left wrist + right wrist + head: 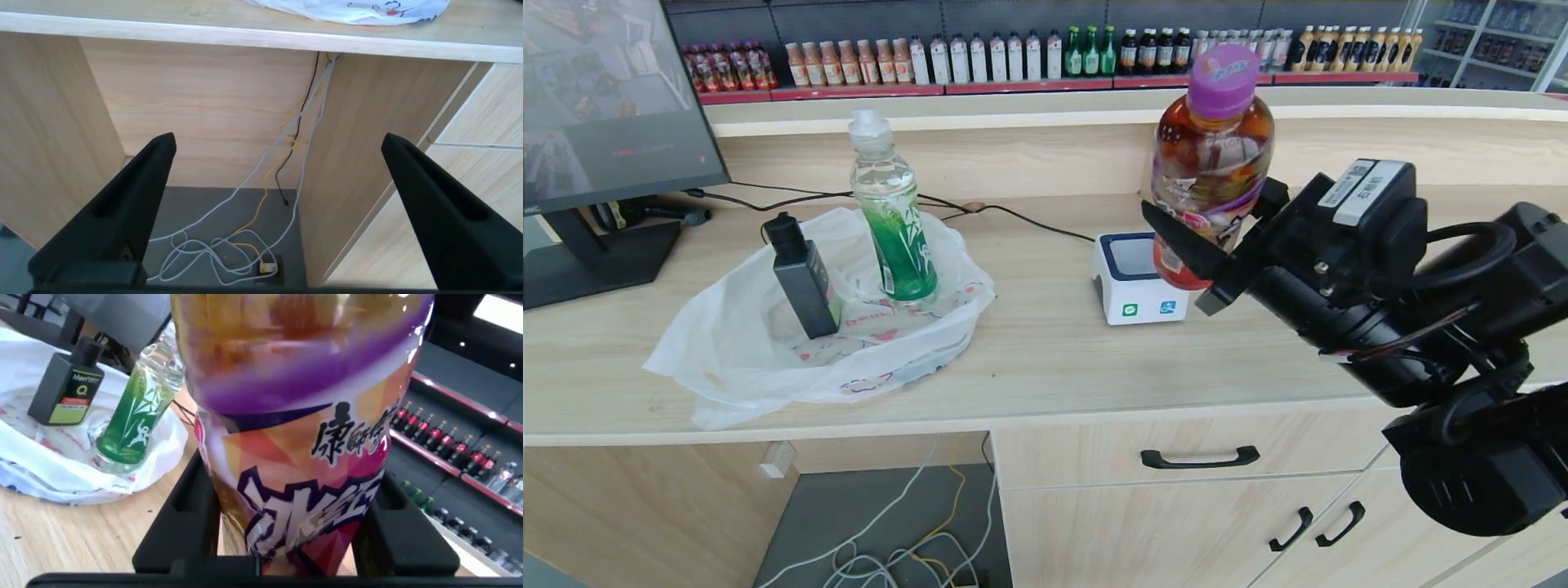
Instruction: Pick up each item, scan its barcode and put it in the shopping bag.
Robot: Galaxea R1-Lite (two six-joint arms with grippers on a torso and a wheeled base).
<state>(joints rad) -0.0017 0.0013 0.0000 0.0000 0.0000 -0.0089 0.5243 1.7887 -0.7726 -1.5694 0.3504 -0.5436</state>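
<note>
The scanning step is judged to be in hand: a purple-capped tea bottle (1213,163) is pinched upright by the right end effector (1215,241) and held high above the barcode scanner (1131,286) on the counter (1054,359). The left end effector (278,204) is spread wide, above the counter edge. Next (once the code is read) the bottle is to be carried across to the shopping bag (735,359), set clear of the green bottle (897,229) and dark bottle (805,278) standing there.

Amber bottle (1213,155), purple cap (1223,80); green-labelled clear bottle (897,233); black bottle (805,282); white bag (727,359).
</note>
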